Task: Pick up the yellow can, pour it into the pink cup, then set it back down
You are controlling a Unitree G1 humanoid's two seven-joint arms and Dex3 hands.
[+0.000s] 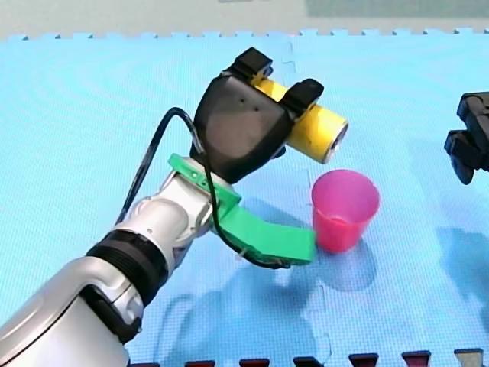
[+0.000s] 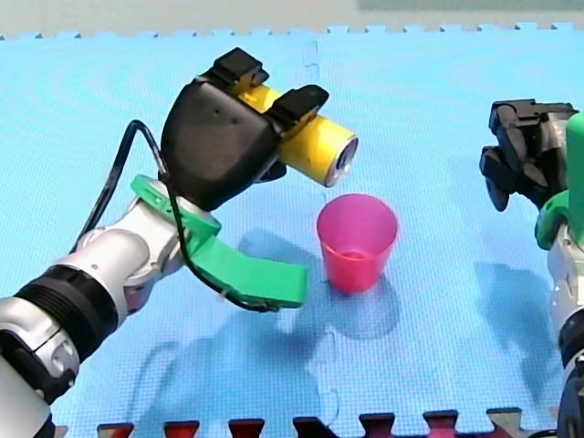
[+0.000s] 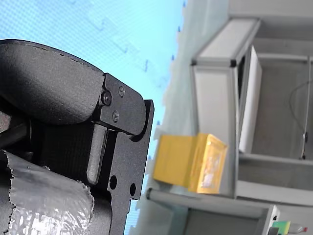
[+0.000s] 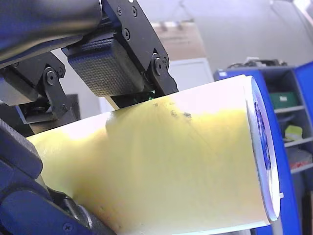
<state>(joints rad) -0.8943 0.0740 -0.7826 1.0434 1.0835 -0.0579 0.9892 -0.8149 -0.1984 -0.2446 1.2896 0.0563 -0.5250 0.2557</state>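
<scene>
A blue foam mat covers the surface. Above it the left robot hand grips the yellow can, held in the air and tilted almost on its side, with its end just above the pink cup, which stands upright on the mat. The right robot hand is near the right edge; if it is open or closed I cannot tell.
</scene>
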